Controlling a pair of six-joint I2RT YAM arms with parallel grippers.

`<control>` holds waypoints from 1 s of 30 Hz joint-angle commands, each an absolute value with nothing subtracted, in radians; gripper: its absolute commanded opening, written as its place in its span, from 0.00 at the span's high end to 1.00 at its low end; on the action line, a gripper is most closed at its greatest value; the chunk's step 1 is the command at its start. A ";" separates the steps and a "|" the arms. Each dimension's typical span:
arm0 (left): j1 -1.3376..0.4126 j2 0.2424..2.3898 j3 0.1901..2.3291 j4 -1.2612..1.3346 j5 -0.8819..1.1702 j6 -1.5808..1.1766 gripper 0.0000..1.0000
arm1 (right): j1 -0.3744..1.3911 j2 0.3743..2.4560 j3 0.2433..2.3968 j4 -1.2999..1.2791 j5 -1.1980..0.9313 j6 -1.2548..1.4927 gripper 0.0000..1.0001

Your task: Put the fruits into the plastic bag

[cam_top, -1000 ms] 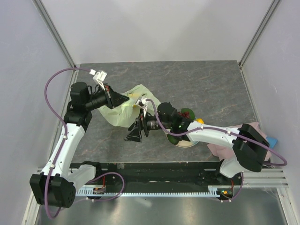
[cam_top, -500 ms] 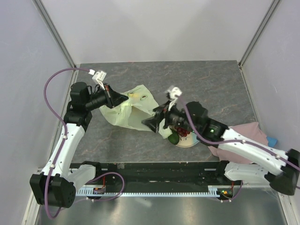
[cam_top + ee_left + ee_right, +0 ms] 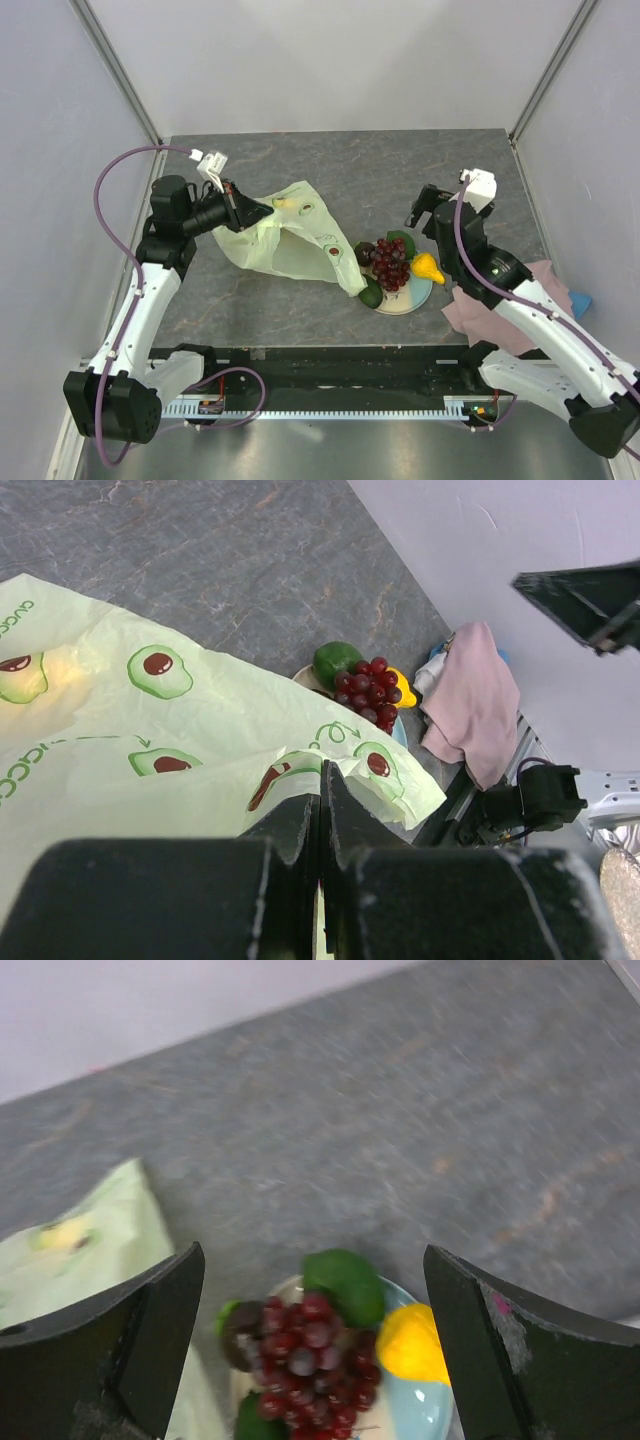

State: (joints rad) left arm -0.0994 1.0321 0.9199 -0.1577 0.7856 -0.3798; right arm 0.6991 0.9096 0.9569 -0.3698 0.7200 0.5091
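Note:
The pale green plastic bag [image 3: 285, 245] hangs open left of centre, its printed side up in the left wrist view [image 3: 150, 710]. My left gripper [image 3: 250, 212] is shut on the bag's edge [image 3: 322, 800]. A cream-and-blue plate [image 3: 418, 296] holds the dark red grapes [image 3: 390, 264], a yellow pear [image 3: 428, 268], two green avocados [image 3: 402, 241] [image 3: 371, 296] and a small dark fruit [image 3: 364, 252]. My right gripper [image 3: 425, 205] is open and empty, raised beyond the plate. Between its fingers [image 3: 310, 1260] I see the grapes [image 3: 310, 1350], avocado [image 3: 345, 1282] and pear [image 3: 410, 1345]. A yellowish shape [image 3: 285, 203] shows through the bag.
A pink cloth [image 3: 500, 300] lies right of the plate, partly under the right arm, with a blue item [image 3: 580, 300] at its far side. Grey walls and metal posts close in the table on three sides.
My right arm has pulled back from the bag's mouth and swung right and away, past the plate, with its gripper open. The left gripper has kept hold of the bag.

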 commanded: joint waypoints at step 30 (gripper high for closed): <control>-0.094 1.023 0.959 -0.189 0.739 -0.324 0.98 | 0.344 1.143 0.747 -0.630 0.400 1.350 0.16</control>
State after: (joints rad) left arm -0.0994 1.0313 0.9203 -0.1913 0.7555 -0.3656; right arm 0.3466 1.1687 0.7792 -0.6228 0.3901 1.2564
